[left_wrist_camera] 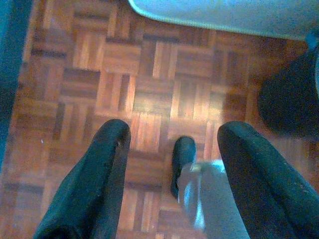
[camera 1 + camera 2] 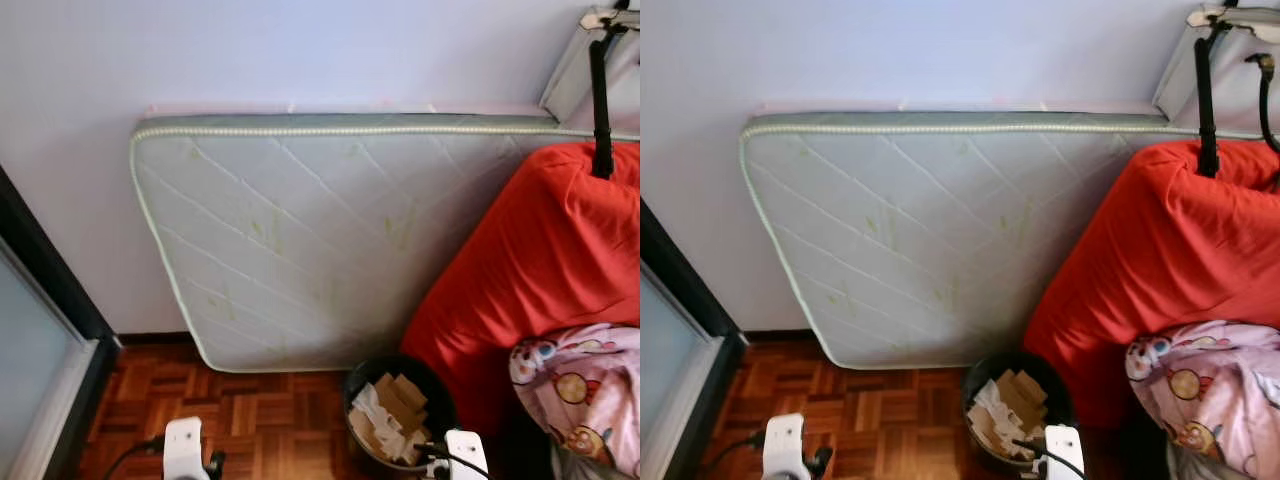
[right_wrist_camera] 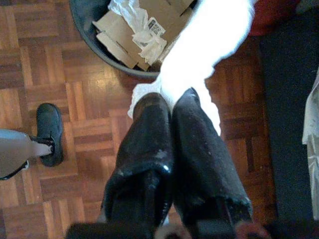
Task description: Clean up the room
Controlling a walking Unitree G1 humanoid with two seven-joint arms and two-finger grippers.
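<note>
Apparently mid-task: the right claw was clenched on a bright white crumpled piece, likely paper or tissue, overexposed so hard to tell what exactly. It hung just over the near rim of the round dark waste bin standing on the brown parquet floor. The bin already held flat brown cardboard pieces and crumpled white paper, so some rubbish looked binned. Drop of the held piece not yet done; judged the next step was letting go over the bin opening.

The left claw was released, fingers spread wide, grasping nothing, over bare parquet left of the bin. A black-soled robot foot showed beneath it.

Behind, a quilted pale green-white mattress leaned upright against the lilac wall. On the right sat a big red fabric-covered cushion or beanbag, with a pink cartoon-print blanket near it. Whether those needed tidying couldn't be told. No other loose litter was seen on the visible floor.
</note>
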